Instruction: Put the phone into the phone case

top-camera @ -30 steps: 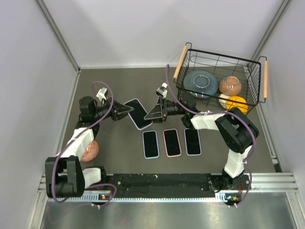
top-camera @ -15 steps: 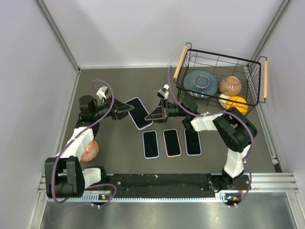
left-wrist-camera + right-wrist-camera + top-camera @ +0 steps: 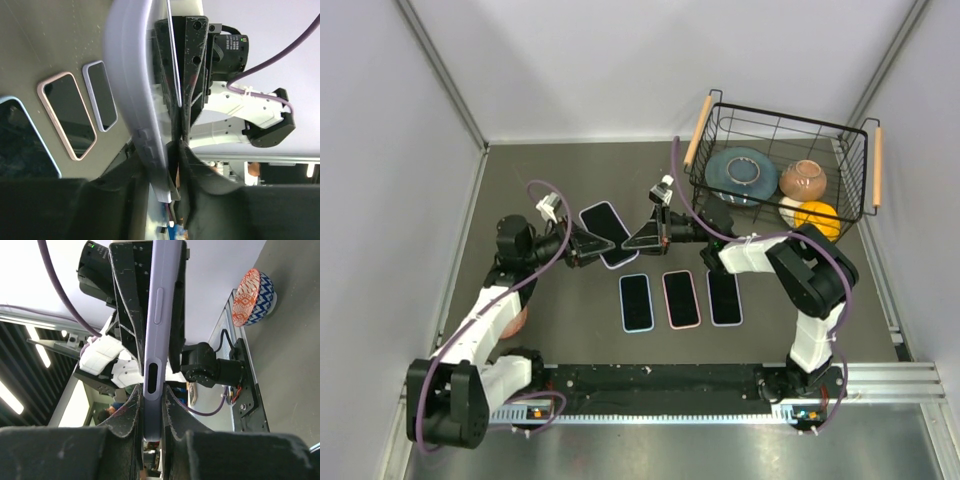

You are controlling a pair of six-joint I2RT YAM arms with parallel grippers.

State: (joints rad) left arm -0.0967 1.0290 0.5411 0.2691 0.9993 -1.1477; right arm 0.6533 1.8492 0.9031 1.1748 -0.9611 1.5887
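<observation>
**Both arms hanging onto the lavender case**

Standing here looking at it: the lavender phone case (image 3: pixel 605 228) is caught between the two arms, toward the back of the tabletop (image 3: pixel 570 170), just behind the row of three phones. The left jaws are pinched narrow on its near-left end, and the right jaws are clamped on the opposite edge. The right wrist camera shows the case edge-on, button and slot facing the lens, squeezed between the dark fingers (image 3: pixel 127 425). Seen from above, its face is dark inside the lavender rim. I can't tell whether that's a phone seated in it. It looks tilted and off the surface, but I wouldn't swear to it.

The three in the row lie flat and side by side: a blue-rimmed phone (image 3: pixel 636 301), a pink-rimmed phone (image 3: pixel 681 298) and a pale-rimmed phone (image 3: pixel 724 297).

A wire basket (image 3: pixel 790 115) with wooden handles sits at the far right, holding dishes. A patterned bowl (image 3: pixel 513 318) sits beside the left arm, partly hidden by it.
</observation>
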